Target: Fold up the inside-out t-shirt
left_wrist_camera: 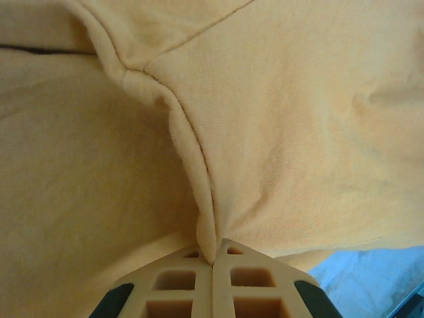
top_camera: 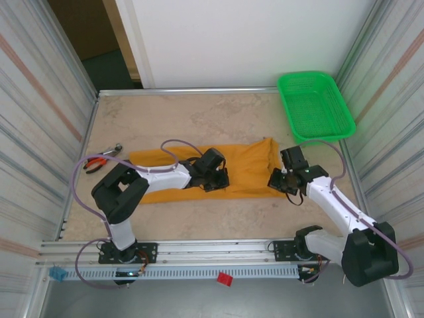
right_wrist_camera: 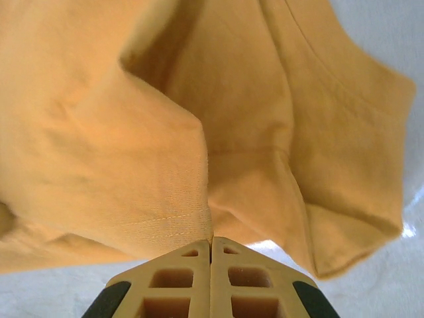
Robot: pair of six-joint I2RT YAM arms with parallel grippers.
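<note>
Yellow t-shirt [top_camera: 248, 165] lies across the middle of the desk [top_camera: 199, 119], pliers [top_camera: 98, 162] near the left edge beside it, green basket [top_camera: 315, 106] in the far right corner, apart from the cloth. Left end effector [left_wrist_camera: 213, 260] pinches a fold mid-shirt; right end effector [right_wrist_camera: 211, 240] is clamped on its right-hand edge.

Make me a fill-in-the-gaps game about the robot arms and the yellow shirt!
The left gripper and the right gripper are both shut on the ___.
The basket in the far corner is coloured ___.
The pliers lie off the ___ end of the t-shirt.
Missing words: t-shirt; green; left.
</note>
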